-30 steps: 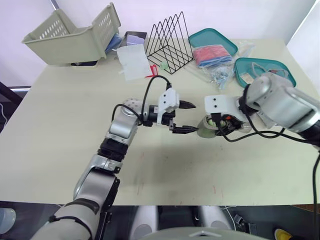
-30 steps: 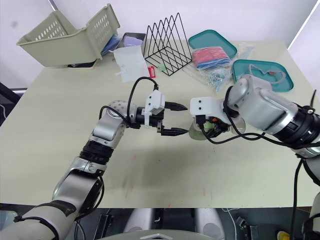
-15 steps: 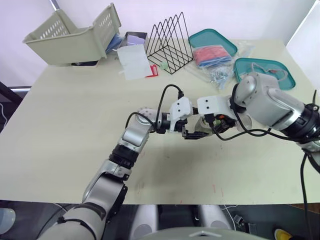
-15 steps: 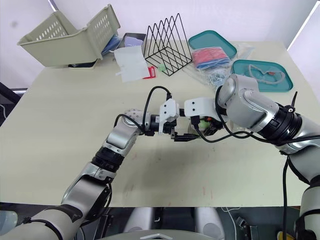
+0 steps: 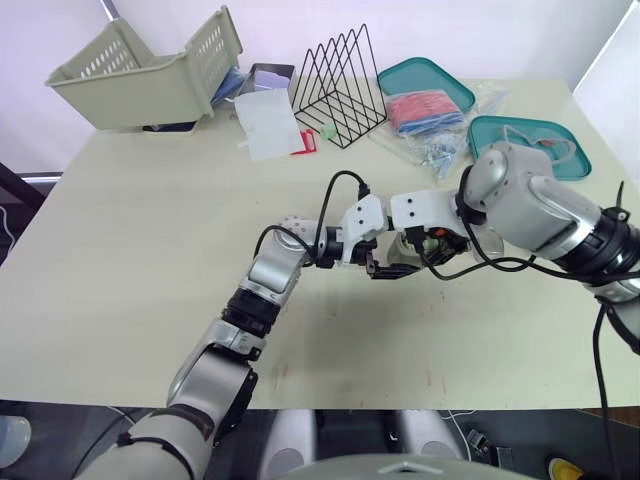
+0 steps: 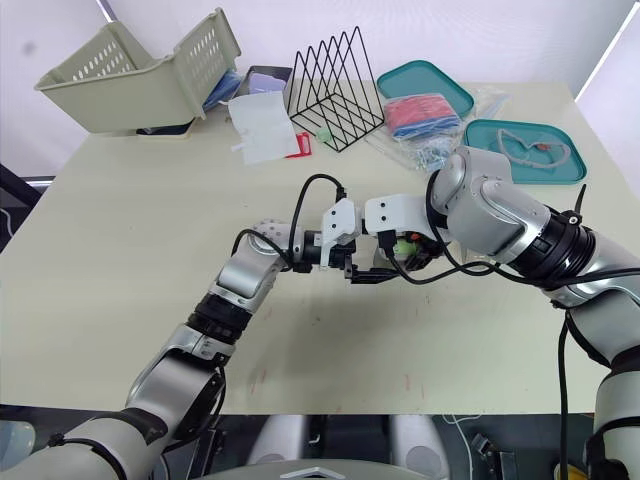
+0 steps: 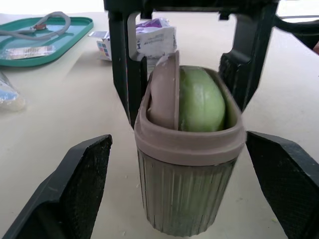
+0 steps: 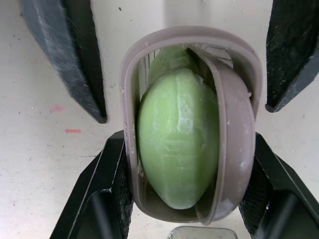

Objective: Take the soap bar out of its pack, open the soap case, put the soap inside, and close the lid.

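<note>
Right gripper (image 8: 187,142) clamps the soap case (image 7: 187,194), stiff and light by the look; left gripper (image 7: 177,139), splayed at its nine o'clock, best closes on the case to take hold of it.

Silver arms (image 5: 530,195), white wrist housings (image 5: 425,208)

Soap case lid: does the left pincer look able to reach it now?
Probably yes. The left pincer is open with a finger on either side of the soap case, whose top is uncovered; the lid stands tilted in it beside the soap. The right pincer holds the case.
</note>
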Robot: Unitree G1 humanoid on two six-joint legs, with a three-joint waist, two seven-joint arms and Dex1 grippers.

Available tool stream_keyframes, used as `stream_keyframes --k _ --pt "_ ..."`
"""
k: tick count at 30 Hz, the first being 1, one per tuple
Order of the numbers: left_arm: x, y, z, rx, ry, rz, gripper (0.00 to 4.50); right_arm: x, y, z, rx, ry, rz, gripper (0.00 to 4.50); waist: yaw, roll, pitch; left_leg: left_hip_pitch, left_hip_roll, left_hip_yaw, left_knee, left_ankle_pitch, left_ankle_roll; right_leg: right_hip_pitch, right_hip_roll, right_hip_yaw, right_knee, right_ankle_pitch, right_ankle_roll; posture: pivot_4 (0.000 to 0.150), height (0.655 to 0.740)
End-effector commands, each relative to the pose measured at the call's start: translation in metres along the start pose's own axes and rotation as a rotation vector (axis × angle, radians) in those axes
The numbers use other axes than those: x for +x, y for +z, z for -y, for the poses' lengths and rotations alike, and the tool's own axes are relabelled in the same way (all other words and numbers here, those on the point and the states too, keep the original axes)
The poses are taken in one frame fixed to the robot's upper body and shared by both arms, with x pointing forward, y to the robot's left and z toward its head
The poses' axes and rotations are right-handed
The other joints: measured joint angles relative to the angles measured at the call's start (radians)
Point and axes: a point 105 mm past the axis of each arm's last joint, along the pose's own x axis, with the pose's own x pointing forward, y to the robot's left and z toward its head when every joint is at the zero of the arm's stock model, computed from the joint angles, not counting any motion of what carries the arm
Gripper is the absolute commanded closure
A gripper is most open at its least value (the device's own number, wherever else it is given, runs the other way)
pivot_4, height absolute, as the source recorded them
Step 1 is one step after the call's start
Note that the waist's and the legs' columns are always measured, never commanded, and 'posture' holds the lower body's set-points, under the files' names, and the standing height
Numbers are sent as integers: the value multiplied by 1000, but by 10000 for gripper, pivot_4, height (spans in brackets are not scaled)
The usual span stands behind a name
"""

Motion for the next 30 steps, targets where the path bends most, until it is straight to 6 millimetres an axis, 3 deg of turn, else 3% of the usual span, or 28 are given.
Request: stream_keyframes --k 1,2,4,14,15,19,20,30 --pt "5 14 -6 54 14 34 15981 -8 5 3 -11 -31 31 24379 1 0 0 0 0 0 0 0 0 0 0 0 0 0 0 1500 7400" --pt "6 15 -6 56 14 35 17699 -8 5 3 -10 -31 32 24379 2 0 0 0 0 0 0 0 0 0 0 0 0 0 0 1500 7400" --pt "8 16 -7 64 12 37 25392 -8 6 3 -11 -32 35 24379 3 0 0 0 0 0 0 0 0 0 0 0 0 0 0 1500 7400" --pt "8 19 -8 94 0 47 25452 -8 8 3 -2 -33 54 24379 3 0 0 -1 0 -1 0 0 0 0 -1 -1 0 0 0 1500 7400" --pt "8 19 -8 94 0 49 25452 -8 8 3 3 -35 59 19626 3 0 0 -1 0 -1 0 0 0 0 -1 -1 0 0 0 1500 7400" --pt "6 18 -6 88 -10 62 25452 -9 9 5 17 -44 93 7454 3 0 0 -1 0 -2 0 0 0 0 -1 -2 0 0 0 1500 7400" --pt "4 18 -5 85 -16 66 25452 -9 8 5 20 -44 108 1253 3 0 0 -1 0 -2 0 0 0 0 -1 -2 0 0 0 1500 7400" --pt "-19 10 1 59 -65 116 25452 -1 -17 -7 150 -72 450 451 7 0 0 -4 -1 -5 0 0 0 0 -1 -5 -1 0 0 1500 7400"
